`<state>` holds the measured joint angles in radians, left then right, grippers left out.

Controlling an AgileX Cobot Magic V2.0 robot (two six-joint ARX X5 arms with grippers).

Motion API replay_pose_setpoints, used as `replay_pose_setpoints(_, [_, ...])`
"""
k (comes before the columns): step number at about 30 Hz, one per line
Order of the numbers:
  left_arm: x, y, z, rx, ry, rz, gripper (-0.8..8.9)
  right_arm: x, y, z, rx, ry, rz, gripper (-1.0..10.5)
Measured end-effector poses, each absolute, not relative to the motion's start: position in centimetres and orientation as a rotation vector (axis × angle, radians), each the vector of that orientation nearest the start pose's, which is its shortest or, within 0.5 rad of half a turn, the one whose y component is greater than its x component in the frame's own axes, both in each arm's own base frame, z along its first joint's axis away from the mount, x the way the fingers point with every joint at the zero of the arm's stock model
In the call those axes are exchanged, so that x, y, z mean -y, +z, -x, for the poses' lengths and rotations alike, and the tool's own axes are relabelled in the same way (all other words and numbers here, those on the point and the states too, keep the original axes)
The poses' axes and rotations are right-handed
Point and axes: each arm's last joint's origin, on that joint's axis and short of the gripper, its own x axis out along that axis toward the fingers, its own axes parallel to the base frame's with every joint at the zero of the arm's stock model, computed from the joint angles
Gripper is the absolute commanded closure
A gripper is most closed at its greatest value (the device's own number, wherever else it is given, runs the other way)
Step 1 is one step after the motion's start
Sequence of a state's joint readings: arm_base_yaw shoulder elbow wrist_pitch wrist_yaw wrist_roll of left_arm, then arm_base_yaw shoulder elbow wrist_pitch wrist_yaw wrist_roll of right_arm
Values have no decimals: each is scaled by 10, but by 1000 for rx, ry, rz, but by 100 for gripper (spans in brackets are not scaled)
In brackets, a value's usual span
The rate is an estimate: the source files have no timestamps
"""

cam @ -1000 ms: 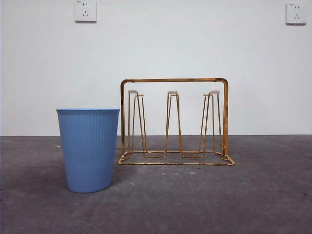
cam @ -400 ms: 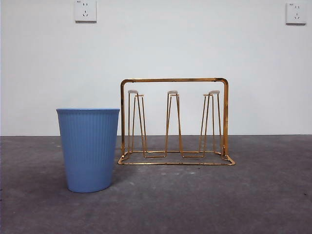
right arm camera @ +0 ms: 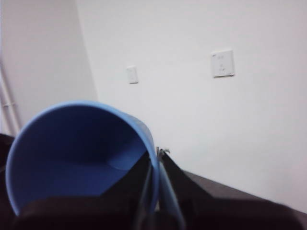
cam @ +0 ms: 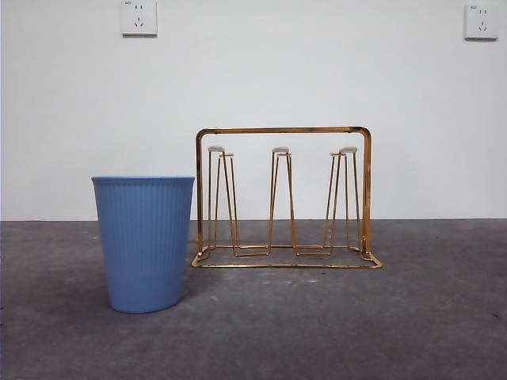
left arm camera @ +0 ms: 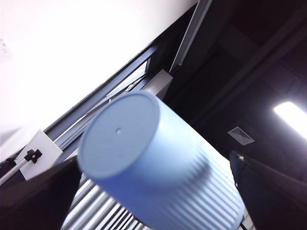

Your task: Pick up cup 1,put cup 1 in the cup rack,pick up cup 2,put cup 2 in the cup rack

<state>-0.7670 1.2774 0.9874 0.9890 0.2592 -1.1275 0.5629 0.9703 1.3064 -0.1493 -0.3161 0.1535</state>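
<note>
Blue ribbed plastic cup [cam: 143, 244] stands on the grey table [cam: 333, 324] beside my gold wire cup rack [cam: 283, 198]. My left gripper [left arm camera: 158, 201] is open around another blue cup [left arm camera: 158, 172]. My right gripper [right arm camera: 156, 191] pinches a third blue cup's rim [right arm camera: 72, 158].

Neither arm appears in the front view; both show only in their own wrist views. The left gripper [left arm camera: 153, 201] is raised and tilted upward, its dark jaws at the lower left and lower right corners, spread around a pale blue ribbed cup [left arm camera: 158, 167]; the right gripper [right arm camera: 156, 191] pinches the rim of a blue cup [right arm camera: 79, 153], one jaw inside the wall, one outside, at lower centre.
</note>
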Motion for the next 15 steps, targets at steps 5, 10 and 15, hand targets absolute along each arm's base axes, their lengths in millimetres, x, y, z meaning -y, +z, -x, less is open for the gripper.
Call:
replay_pose_setpoints(5, [192,405,-189,80,-1285,1164,160,-110,474,-151,117,916,-167,962])
replay_pose_setpoints(10, [191,406,-188,89,-1290,1165,330,-117,471,-154,101,935,-166,962])
replay_pose_setpoints(15, [192,406,-188,86,-1290,1167,488,-119,470,-157,99,932,-167,959])
